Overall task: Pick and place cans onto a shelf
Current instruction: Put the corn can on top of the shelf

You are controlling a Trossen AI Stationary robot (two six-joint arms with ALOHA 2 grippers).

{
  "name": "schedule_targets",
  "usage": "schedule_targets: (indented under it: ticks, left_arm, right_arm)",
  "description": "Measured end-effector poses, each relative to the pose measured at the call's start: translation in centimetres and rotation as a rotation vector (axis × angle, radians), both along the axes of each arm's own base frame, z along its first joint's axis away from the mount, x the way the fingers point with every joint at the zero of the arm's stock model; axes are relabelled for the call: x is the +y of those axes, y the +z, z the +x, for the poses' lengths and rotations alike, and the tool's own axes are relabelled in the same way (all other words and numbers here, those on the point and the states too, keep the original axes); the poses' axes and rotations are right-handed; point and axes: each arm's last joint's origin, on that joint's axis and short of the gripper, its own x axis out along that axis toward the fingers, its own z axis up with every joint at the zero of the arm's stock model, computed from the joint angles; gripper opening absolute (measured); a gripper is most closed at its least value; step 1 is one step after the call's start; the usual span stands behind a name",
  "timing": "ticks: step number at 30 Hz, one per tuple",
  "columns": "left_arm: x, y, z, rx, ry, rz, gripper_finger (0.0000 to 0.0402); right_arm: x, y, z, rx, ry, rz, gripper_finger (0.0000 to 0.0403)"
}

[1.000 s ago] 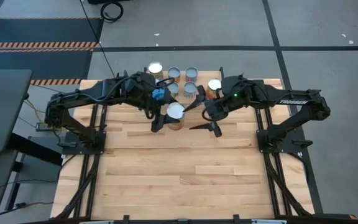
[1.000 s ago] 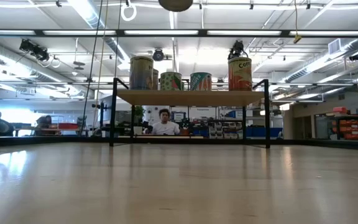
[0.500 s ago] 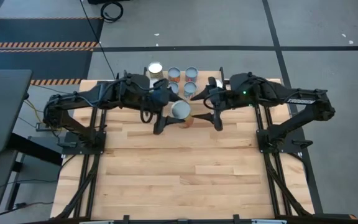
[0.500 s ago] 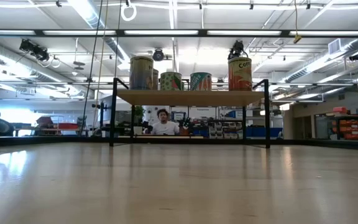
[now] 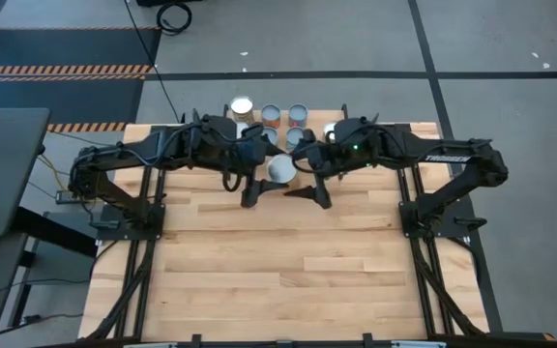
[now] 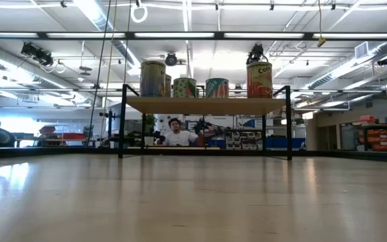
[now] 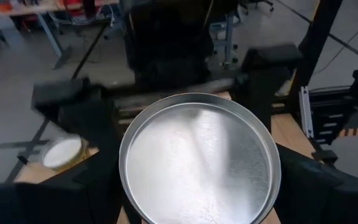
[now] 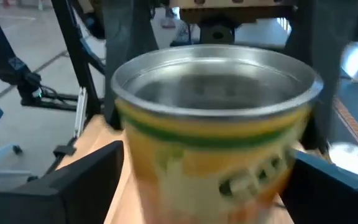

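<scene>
A can with a shiny silver top point(image 5: 280, 169) and an orange-yellow label with a green band point(image 8: 210, 162) is held up above the table's middle, in front of the shelf point(image 6: 207, 105). My left gripper point(image 5: 264, 182) is shut on it. My right gripper point(image 5: 305, 174) is open, one finger on either side of the same can. Several cans stand upright on the shelf on their bases: a tall one at its left point(image 6: 153, 78), two small ones in the middle point(image 6: 185, 87), a tall orange one at its right point(image 6: 259, 79). The held can is above the low view's frame. My left gripper pinches the can between its two fingers, on opposite sides just below the rim point(image 7: 124, 177). The fingers point(image 7: 92, 162) come slanting down from the table's left. The can is tilted, its top toward my left gripper, lifted clear of the table. My right gripper's fingers point(image 8: 82, 180) flank the can's label, level, from the table's right; whether they touch it I cannot tell.
The shelf stands on thin black legs point(image 6: 121, 121) at the table's far edge. Its cans also show in the high view point(image 5: 242, 106), close behind both grippers. Bare wooden tabletop point(image 5: 288, 271) stretches toward the near edge. A person point(image 6: 175, 133) sits in the room beyond.
My right gripper has gone toward the table's left until its open fingers stand around the can. My left gripper has kept its hold and carried the can a little up and toward the far edge, its top tilted toward that gripper.
</scene>
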Motion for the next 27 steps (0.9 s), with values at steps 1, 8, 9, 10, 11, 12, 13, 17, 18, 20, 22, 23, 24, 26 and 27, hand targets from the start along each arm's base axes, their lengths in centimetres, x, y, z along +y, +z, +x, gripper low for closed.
schedule_targets:
  ticks: [1, 8, 9, 10, 11, 12, 13, 17, 18, 20, 22, 23, 24, 26, 27]
  left_arm:
    - [0.0, 0.1, 0.0, -0.008, 0.0, 0.004, 0.0316]
    - [0.0, 0.0, 0.0, 0.0, 0.002, 0.003, 0.0316]
    - [0.0, 0.0, 0.0, -0.001, 0.0, -0.002, 0.0316]
    - [0.0, 0.0, 0.0, -0.001, -0.001, -0.008, 0.0317]
    - [0.0, 0.1, 0.0, -0.005, 0.001, -0.015, 0.0318]
    - [0.0, 0.1, 0.0, -0.01, 0.002, -0.02, 0.0321]
    - [0.0, 0.2, 0.0, -0.015, 0.003, -0.022, 0.0325]
    - [0.0, 0.2, 0.1, -0.021, 0.009, -0.017, 0.0346]
    - [0.0, 0.2, 0.1, -0.022, 0.008, -0.011, 0.0349]
    - [0.0, 0.2, 0.1, -0.024, 0.005, -0.003, 0.0351]
    - [0.0, 0.2, 0.1, -0.026, 0.001, 0.013, 0.0352]
    - [0.0, 0.3, -0.1, -0.031, 0.004, 0.021, 0.0353]
    - [0.0, 0.5, -0.2, -0.037, 0.01, 0.028, 0.0353]
    - [0.1, 1.0, -0.8, -0.052, 0.028, 0.041, 0.0354]
    - [0.1, 1.4, -1.2, -0.055, 0.039, 0.049, 0.0354]
  right_arm:
    - [0.0, 0.0, 0.2, -0.011, 0.004, 0.001, 0.039]
    - [-0.3, 0.3, 0.7, -0.06, -0.016, 0.068, 0.0375]
    - [-0.4, 0.3, 0.7, -0.058, -0.024, 0.086, 0.0371]
    - [-0.5, 0.3, 0.7, -0.057, -0.029, 0.101, 0.0367]
    - [-0.5, 0.4, 0.7, -0.057, -0.033, 0.112, 0.0364]
    - [-0.5, 0.4, 0.7, -0.056, -0.037, 0.118, 0.036]
    - [-0.6, 0.4, 0.6, -0.055, -0.038, 0.119, 0.0356]
    - [-0.6, 0.3, 0.6, -0.038, -0.047, 0.134, 0.035]
    - [-0.6, 0.3, 0.6, -0.036, -0.049, 0.14, 0.035]
    - [-0.6, 0.3, 0.6, -0.034, -0.051, 0.144, 0.0349]
    - [-0.6, 0.2, 0.6, -0.032, -0.049, 0.131, 0.0348]
    - [-0.6, 0.2, 0.6, -0.034, -0.05, 0.118, 0.0347]
    - [-0.6, 0.2, 0.5, -0.036, -0.048, 0.107, 0.0346]
    - [-0.6, 0.2, 0.5, -0.031, -0.045, 0.086, 0.0346]
    - [-0.7, 0.3, 0.3, -0.034, -0.046, 0.08, 0.0345]
